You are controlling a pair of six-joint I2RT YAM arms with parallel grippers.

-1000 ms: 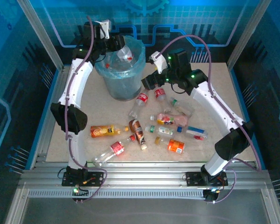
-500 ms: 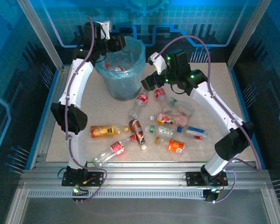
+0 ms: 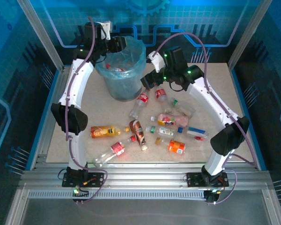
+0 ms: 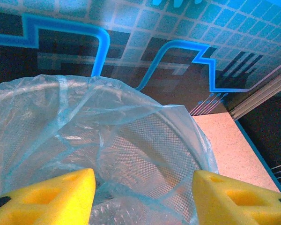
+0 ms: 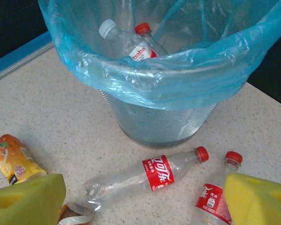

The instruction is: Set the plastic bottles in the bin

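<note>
The bin stands at the back left with its light-blue bag; the right wrist view shows two bottles lying inside it. My left gripper hovers over the bin's far rim, open, its yellow pads wide apart over the liner with nothing between them. My right gripper hangs open just right of the bin. Below it a red-label bottle lies on the table between the pads, and a second red-label bottle lies beside the right pad.
Several more bottles are scattered mid-table, among them an orange one, a brown one and a crushed clear one. An orange can-like bottle lies near the front. Metal frame posts and blue walls ring the table.
The bottle that my left gripper held over the bin has dropped inside, and that gripper now stands empty. My right arm has shifted a little left, toward the bin and the red-label bottles.
</note>
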